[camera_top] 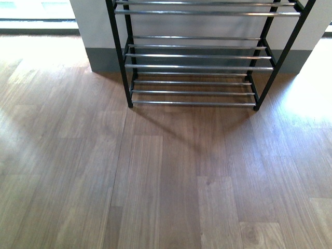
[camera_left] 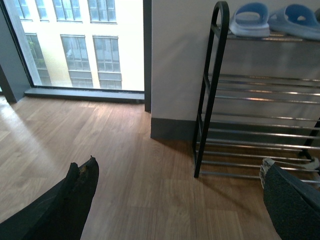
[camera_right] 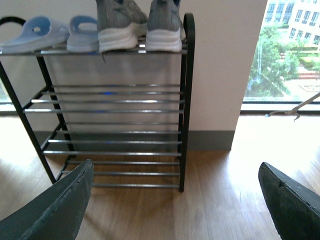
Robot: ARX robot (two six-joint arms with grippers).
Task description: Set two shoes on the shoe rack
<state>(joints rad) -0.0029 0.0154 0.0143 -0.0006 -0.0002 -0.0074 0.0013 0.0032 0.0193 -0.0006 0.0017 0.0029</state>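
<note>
Count: 1 shoe rack [camera_right: 120, 100], four shelf levels visible. Top shelf carries 2 grey sneakers [camera_right: 137, 25] and 2 light-blue slides [camera_right: 35, 32], so 4 items of footwear in all. Lower three shelves: 0 shoes. Each wrist view shows 2 dark fingers [camera_right: 55, 210].

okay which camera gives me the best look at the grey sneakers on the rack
The right wrist view. Both grey sneakers stand side by side on the rack's top shelf, beside the blue slides. The left wrist view shows only the slides up there; the front view cuts off the top shelf, so no sneakers appear.
</note>
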